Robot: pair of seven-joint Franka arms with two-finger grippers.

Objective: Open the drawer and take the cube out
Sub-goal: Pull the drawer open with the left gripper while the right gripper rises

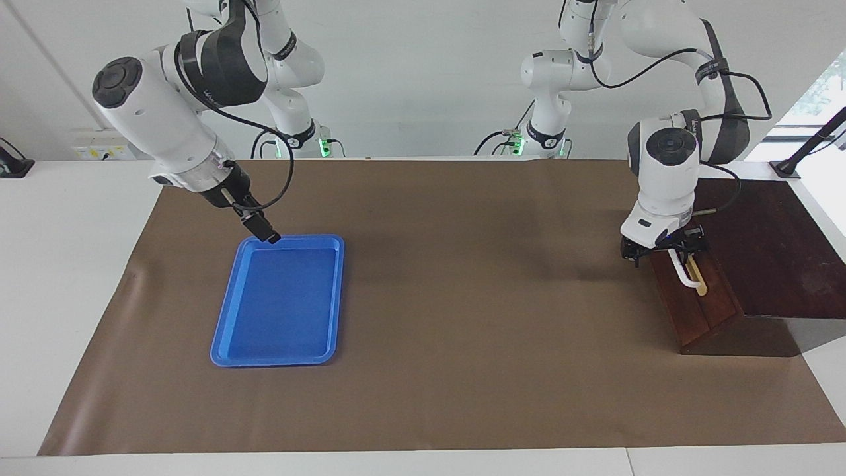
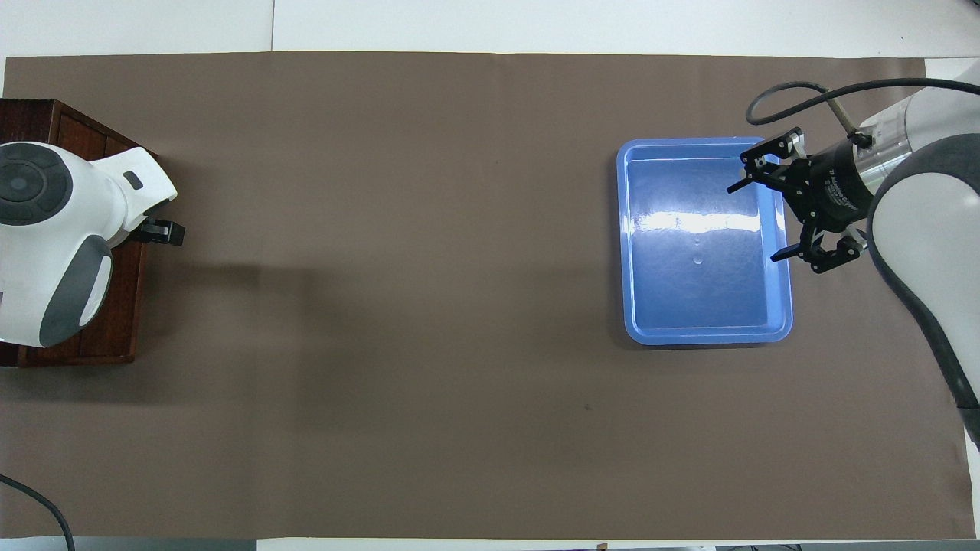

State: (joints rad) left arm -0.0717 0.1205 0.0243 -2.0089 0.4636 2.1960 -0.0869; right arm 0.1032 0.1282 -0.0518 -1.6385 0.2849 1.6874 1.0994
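Left jaws (image 1: 663, 250) wide apart, right at the white handle (image 1: 685, 272) of the drawer (image 1: 702, 311). Drawer shut, at the left arm's end of the surface; cube not seen. Best to slip around the bar, squeeze, pull straight out. Wrist pointing down. Right jaws (image 2: 758, 218) apart over the blue tray (image 2: 700, 334), empty.
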